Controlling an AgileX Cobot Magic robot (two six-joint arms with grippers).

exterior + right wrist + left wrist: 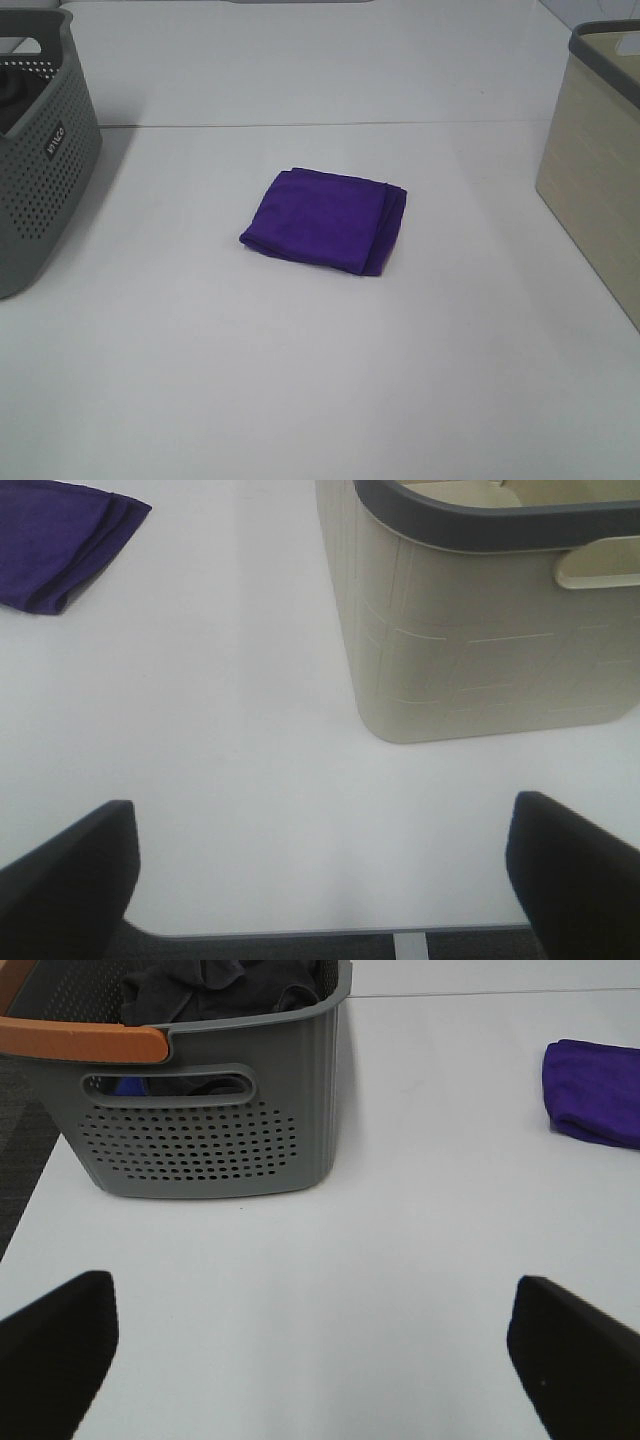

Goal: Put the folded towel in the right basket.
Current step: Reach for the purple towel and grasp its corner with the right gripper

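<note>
A folded purple towel (325,220) lies flat on the white table (300,380) near its middle. It also shows in the left wrist view (595,1090) and in the right wrist view (55,540). The beige right basket (600,170) with a dark grey rim stands at the table's right edge; the right wrist view (480,630) shows it close by. My left gripper (315,1360) is open and empty over the table near the grey basket. My right gripper (325,880) is open and empty near the table's front edge. Neither arm shows in the exterior view.
A grey perforated basket (40,160) holding dark clothes stands at the table's left; the left wrist view (200,1110) shows its orange handle (80,1040). The table's front edge (330,930) lies just under my right gripper.
</note>
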